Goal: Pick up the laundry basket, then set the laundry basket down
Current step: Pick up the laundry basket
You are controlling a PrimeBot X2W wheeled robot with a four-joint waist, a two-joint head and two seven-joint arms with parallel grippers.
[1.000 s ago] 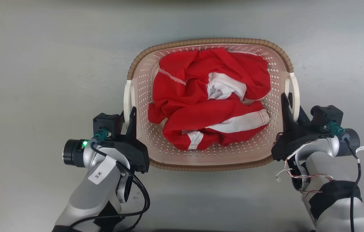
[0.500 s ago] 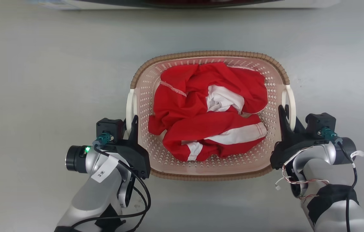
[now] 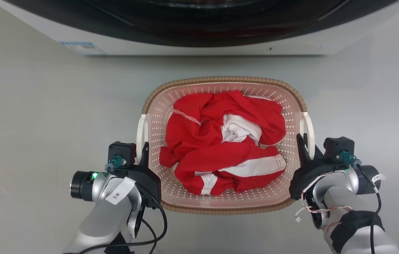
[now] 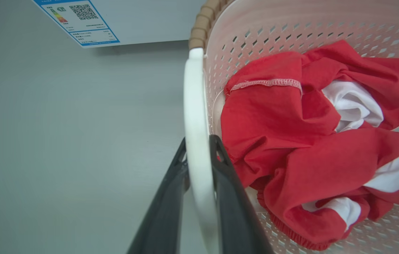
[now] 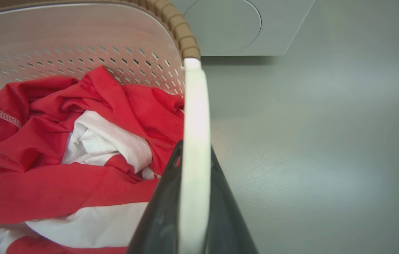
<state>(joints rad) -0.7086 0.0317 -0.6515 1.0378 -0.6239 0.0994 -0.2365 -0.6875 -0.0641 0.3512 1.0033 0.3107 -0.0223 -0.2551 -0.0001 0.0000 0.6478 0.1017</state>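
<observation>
The laundry basket (image 3: 220, 79) is pale pink and perforated, with a brown rim, and holds crumpled red and white clothes (image 3: 220, 148). It sits in the middle of the head view between my two arms. My left gripper (image 3: 142, 150) is shut on the basket's white left handle (image 3: 139, 128). In the left wrist view its fingers (image 4: 220, 176) clamp that handle (image 4: 194, 106) from both sides. My right gripper (image 3: 307, 144) is shut on the white right handle (image 3: 310, 127); its dark fingers (image 5: 160, 211) pinch the handle (image 5: 194, 106). I cannot tell whether the basket touches the floor.
A white washing machine (image 3: 199, 46) with a dark round door stands just beyond the basket's far rim. Its energy label (image 4: 79, 21) shows in the left wrist view. Grey floor (image 3: 44, 106) spreads out on both sides.
The whole head picture has shifted downward, bringing the washing machine's front into view at the top. The basket looks slightly smaller. Both grippers stay clamped on the handles.
</observation>
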